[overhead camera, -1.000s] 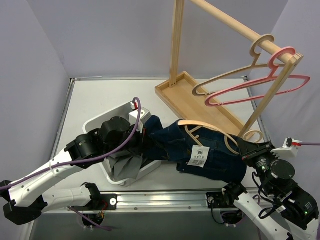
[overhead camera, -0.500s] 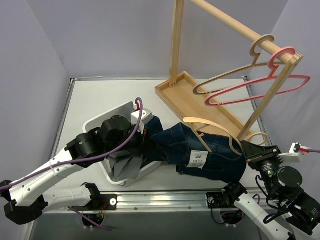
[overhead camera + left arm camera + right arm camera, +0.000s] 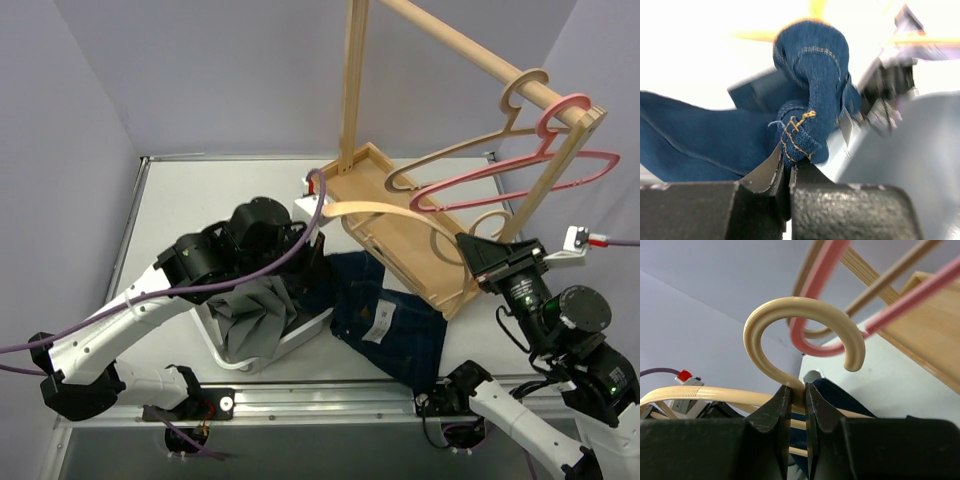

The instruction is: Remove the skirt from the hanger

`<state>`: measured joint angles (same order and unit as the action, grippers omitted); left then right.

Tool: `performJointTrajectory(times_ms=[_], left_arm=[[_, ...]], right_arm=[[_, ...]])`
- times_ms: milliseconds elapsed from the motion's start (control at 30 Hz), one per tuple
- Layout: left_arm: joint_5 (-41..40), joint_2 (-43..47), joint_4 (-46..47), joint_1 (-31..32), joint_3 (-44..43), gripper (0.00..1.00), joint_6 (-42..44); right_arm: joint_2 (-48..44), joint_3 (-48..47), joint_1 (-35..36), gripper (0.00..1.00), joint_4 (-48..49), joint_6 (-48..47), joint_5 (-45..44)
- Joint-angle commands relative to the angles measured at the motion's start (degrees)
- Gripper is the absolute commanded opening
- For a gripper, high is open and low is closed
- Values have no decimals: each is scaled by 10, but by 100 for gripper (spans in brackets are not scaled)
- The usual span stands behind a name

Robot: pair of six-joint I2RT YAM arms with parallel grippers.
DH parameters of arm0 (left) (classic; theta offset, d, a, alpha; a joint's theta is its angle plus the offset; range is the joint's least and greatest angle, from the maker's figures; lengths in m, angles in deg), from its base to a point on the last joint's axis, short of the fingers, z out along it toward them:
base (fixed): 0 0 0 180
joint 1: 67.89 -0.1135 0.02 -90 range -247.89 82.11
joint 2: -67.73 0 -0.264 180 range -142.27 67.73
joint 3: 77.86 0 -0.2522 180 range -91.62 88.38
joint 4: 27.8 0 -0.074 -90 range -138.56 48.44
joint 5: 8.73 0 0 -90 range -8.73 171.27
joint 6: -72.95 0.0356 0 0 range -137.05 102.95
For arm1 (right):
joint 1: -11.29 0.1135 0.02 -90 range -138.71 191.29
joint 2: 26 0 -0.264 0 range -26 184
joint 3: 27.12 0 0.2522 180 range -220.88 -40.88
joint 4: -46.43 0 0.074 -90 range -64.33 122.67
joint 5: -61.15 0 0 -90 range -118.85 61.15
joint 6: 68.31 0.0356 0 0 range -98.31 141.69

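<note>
Left gripper (image 3: 787, 167) clenched on a denim skirt (image 3: 388, 322) fold; the cloth sprawls toward five o'clock. Right gripper (image 3: 797, 392) pinches the cream hanger (image 3: 385, 210) at its neck, the bar reaching ten o'clock, apparently clear above the skirt.

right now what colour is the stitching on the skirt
Orange-yellow stitching on the dark blue skirt; clearest in the left wrist view.

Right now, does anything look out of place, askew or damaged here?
Nothing damaged. The denim skirt hangs crumpled, one end pinched in the left gripper by the white bin, where a grey garment spills over the rim. The right gripper holds the beige hanger tilted in the air.
</note>
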<state>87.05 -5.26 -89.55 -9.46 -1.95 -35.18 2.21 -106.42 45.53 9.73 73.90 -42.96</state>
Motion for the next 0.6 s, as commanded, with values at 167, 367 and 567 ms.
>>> performJointTrajectory(times_ms=[167, 367, 567], left_arm=[[-280, 15, 81, -7, -256, 2, 179], [-346, 24, 168, -8, -330, 2, 294], [-357, 43, 246, -8, -355, 2, 394]], right_arm=[[19, -136, 5, 0, -29, -63, -57], [-3, -129, 5, 0, -62, -67, -61], [-23, -100, 5, 0, -62, -76, -61]])
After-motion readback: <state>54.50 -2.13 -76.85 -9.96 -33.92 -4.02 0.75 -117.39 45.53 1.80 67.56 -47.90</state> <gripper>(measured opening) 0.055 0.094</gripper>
